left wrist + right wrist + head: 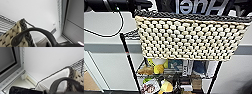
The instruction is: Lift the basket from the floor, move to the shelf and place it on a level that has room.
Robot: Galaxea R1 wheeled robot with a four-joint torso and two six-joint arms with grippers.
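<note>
Hidden: basket [189,37] covers the shelf's [130,62] upper tier; contact unclear.
Hands: both hold the basket by its handles.
Basket: cream knobbly weave, dark rim, above the shelf's crowded toy tiers.

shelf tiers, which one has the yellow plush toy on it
The tier just beneath the basket on the shelf: the yellow plush toy sits at its left end, beside upright books. The tier below holds other clutter instead.

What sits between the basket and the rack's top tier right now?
Nothing visible. The basket is raised in front of the rack, hiding most of the top tier; the corner that shows is bare. Toys and boxes sit on lower tiers.
</note>
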